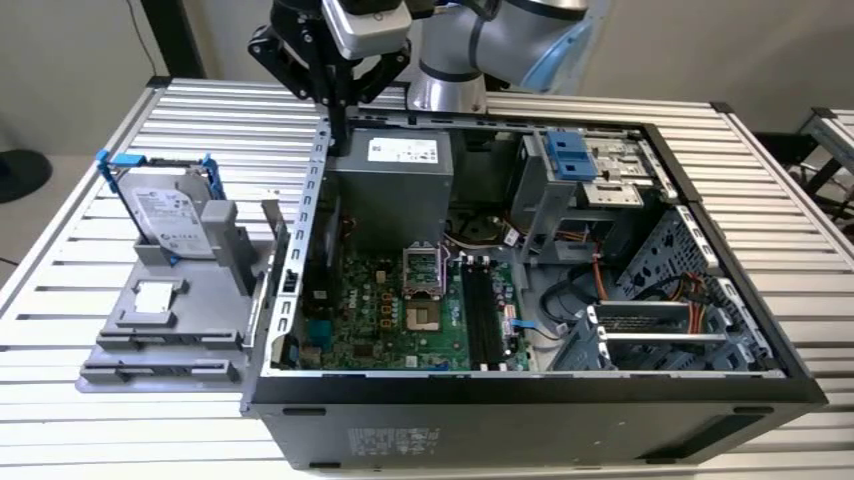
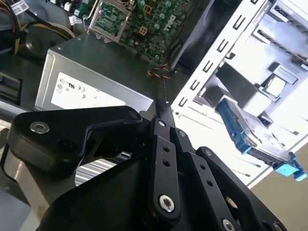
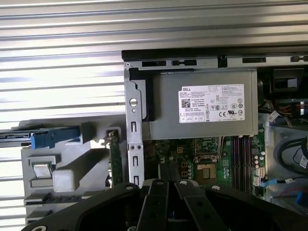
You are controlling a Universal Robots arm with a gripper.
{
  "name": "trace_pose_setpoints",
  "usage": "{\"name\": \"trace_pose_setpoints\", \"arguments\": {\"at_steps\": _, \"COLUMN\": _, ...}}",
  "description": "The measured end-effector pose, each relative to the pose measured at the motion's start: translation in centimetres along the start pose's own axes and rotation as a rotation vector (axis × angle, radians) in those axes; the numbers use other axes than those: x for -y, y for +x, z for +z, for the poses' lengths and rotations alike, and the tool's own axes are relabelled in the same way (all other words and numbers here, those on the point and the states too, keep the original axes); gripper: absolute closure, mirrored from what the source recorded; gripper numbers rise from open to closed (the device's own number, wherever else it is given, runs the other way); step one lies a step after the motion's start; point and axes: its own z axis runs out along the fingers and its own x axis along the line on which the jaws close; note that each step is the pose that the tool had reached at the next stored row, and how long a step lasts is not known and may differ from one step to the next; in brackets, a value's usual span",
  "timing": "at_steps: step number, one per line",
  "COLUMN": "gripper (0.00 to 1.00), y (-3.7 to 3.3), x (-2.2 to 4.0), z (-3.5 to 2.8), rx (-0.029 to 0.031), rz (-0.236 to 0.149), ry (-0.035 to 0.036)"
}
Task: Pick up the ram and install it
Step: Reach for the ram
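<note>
Bluish-green ram [image 3: 114, 161] is standing on edge in the gray holder [image 1: 147, 340], just beside the open computer case [image 1: 318, 200] wall. The holder is also carrying the blue-framed hard drive [image 1: 171, 215]. The gripper [image 1: 339, 140] is hovering over the power supply [image 1: 394, 185] inside the case, with its fingers [image 2: 162, 144] pressing together and nothing seen between them.

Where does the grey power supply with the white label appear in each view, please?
Exterior view: the power supply sits at the case's far end, toward the exterior view's left.
Second wrist view: the power supply lies between the claw and the green motherboard.
First wrist view: it lies between the case rim and the motherboard.
Shared landmark: the blue-framed hard drive outside the case.
</note>
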Motion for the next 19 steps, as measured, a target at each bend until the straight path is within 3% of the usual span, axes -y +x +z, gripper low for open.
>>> {"name": "trace_pose_setpoints", "arguments": {"at_steps": 19, "gripper": 1.0, "y": 2.86, "x": 0.2, "z": -0.06, "rx": 0.0, "rz": 0.0, "ry": -0.0001}}
